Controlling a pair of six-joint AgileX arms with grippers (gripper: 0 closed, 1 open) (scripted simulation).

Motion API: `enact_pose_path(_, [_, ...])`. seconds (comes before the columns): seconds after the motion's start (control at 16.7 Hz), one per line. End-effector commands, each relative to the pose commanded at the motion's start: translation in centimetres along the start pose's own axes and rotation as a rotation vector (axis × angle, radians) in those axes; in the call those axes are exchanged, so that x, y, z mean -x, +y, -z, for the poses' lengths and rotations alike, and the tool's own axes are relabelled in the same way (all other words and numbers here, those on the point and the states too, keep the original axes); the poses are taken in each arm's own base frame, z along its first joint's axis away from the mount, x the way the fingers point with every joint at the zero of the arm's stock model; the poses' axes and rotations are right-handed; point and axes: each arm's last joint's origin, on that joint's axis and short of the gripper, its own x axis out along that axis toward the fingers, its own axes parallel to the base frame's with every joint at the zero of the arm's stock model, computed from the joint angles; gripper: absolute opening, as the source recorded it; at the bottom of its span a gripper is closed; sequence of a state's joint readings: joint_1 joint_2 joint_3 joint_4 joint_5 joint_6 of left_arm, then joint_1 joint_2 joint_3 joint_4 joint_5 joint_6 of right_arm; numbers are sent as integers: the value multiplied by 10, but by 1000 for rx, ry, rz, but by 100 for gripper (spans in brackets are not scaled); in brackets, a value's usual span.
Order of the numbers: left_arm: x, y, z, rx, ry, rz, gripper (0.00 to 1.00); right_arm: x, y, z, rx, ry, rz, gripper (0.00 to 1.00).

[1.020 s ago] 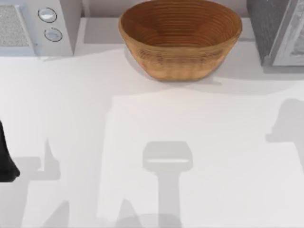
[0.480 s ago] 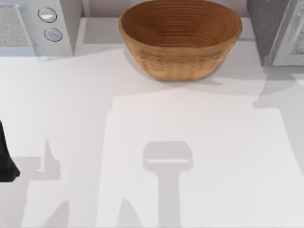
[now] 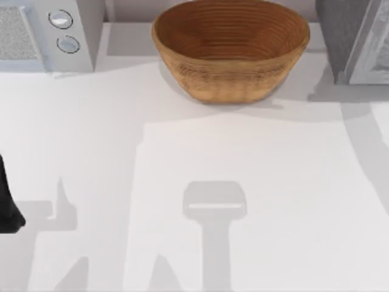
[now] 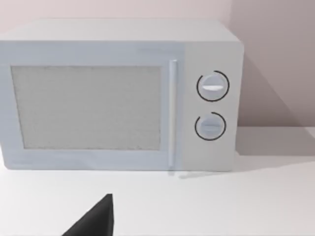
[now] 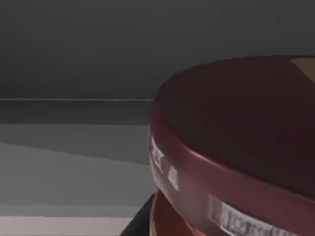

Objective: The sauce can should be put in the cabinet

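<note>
The sauce can (image 5: 231,147) looms close in the right wrist view, with its dark maroon top and rim and a strip of orange label below. My right gripper is shut on it, and one dark finger (image 5: 140,223) shows at the can's side. Dark grey flat surfaces lie behind the can. The cabinet (image 3: 343,36) is the grey speckled box at the top view's back right, its pale door panel (image 3: 378,52) at the edge. My left gripper (image 3: 7,210) is parked at the table's left edge.
A large woven basket (image 3: 231,45) stands at the back middle of the table. A white microwave (image 3: 42,33) with two round knobs sits at the back left, and the left wrist camera faces the microwave (image 4: 118,98). The arms' shadows fall across the white tabletop (image 3: 243,158).
The right arm's shadow on the table's right side has slid back toward the foot of the cabinet. The left arm has not moved.
</note>
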State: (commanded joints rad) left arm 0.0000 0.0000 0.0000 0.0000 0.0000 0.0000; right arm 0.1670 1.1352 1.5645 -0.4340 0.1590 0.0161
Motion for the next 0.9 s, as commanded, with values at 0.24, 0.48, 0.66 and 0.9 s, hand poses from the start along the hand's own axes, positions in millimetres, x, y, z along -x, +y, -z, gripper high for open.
enact_pose_path(0.24, [0,0,0,0,0,0,100,-29,10,-24,2,7,1,0])
enact_pose_path(0.48, [0,0,0,0,0,0,100,-39,12,-35,-1,-2,15,0])
enact_pose_path(0.66, [0,0,0,0,0,0,100,-39,12,-35,-1,-2,15,0])
enact_pose_path(0.9, [0,0,0,0,0,0,100,-41,12,-35,-4,-4,14,0])
